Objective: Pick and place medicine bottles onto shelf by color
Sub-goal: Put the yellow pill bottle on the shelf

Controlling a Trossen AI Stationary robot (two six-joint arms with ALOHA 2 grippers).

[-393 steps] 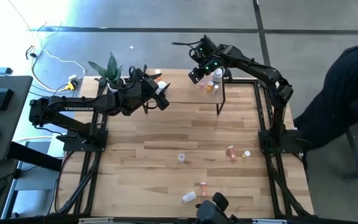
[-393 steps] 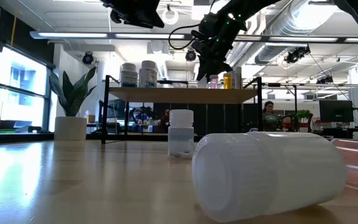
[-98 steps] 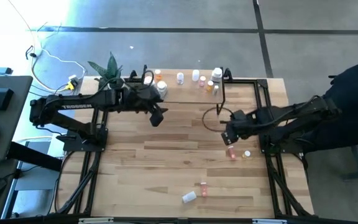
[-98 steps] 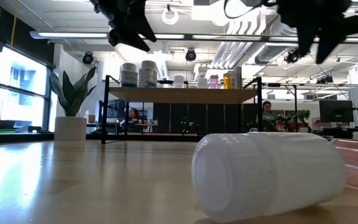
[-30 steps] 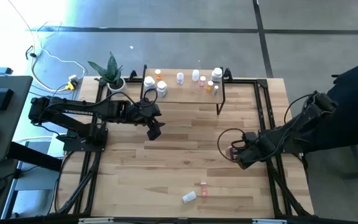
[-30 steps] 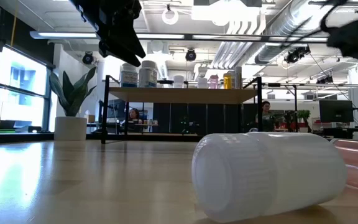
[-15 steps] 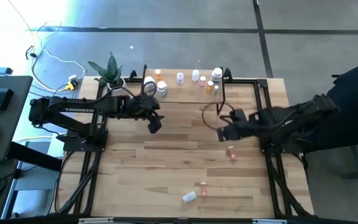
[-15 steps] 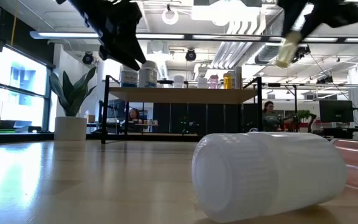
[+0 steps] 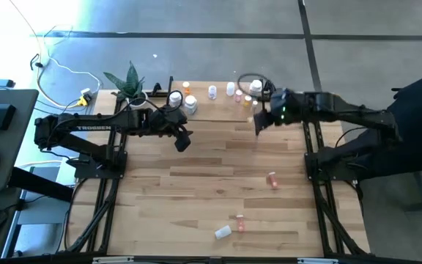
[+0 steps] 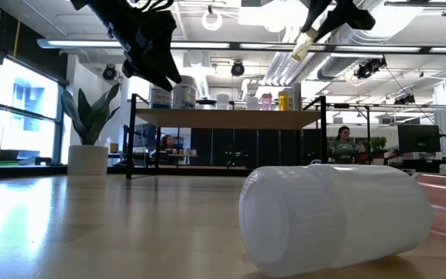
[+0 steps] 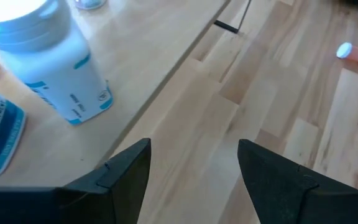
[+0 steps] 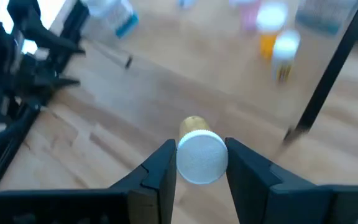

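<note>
High view: shelf [image 9: 218, 110] edge, open tabletop [image 9: 211, 191].

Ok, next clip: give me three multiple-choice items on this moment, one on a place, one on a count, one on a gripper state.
1. Where is the right gripper?
A. by the light-wood shelf's right end
B. over the potted plant
C. at the table's near edge

2. How many small pill bottles lie on the planked wooden tabletop, off the shelf?
A. none
B. three
C. eight

3. What is the left gripper doing?
A. squeezing a pink bottle
B. open and empty
C. gripping the plant

Answers:
1 A, the right gripper is beside the shelf.
2 B, a pinkish bottle, a second pinkish one and a white one lie on the tabletop.
3 B, the left gripper shows only bare wood between its fingers.
</note>
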